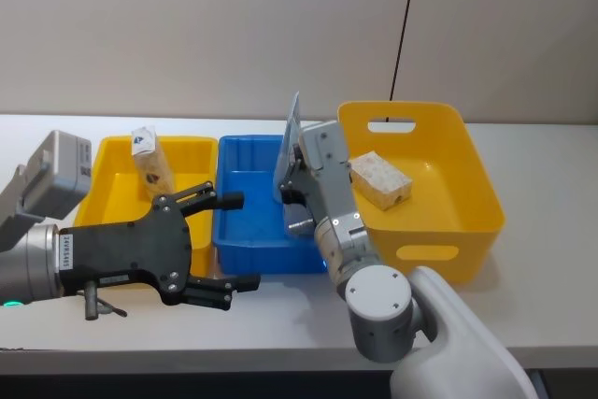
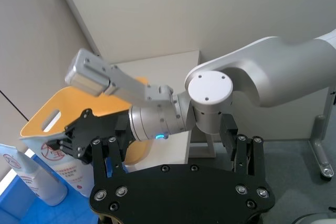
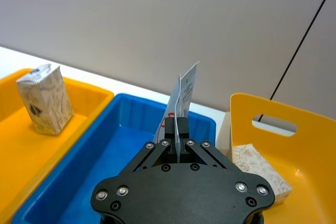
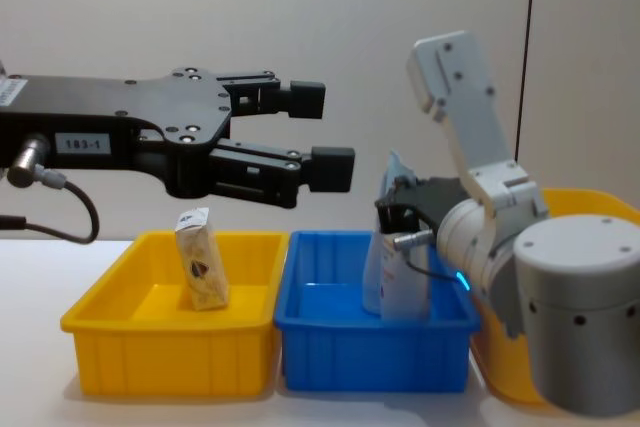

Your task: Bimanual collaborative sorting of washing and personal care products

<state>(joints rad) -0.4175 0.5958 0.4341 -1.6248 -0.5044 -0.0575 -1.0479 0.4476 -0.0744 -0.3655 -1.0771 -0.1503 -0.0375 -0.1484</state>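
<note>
My right gripper is shut on the tall pale-blue pouch. It holds the pouch upright, with the pouch's lower end down inside the blue bin. The small beige packet stands in the low yellow bin. A white pack with gold pattern lies in the large yellow basket. My left gripper is open and holds nothing, hovering high at the front left of the bins.
The three containers stand side by side on a white table, with a wall close behind. A black seam runs down the wall above the basket. My right arm's elbow sits in front of the basket.
</note>
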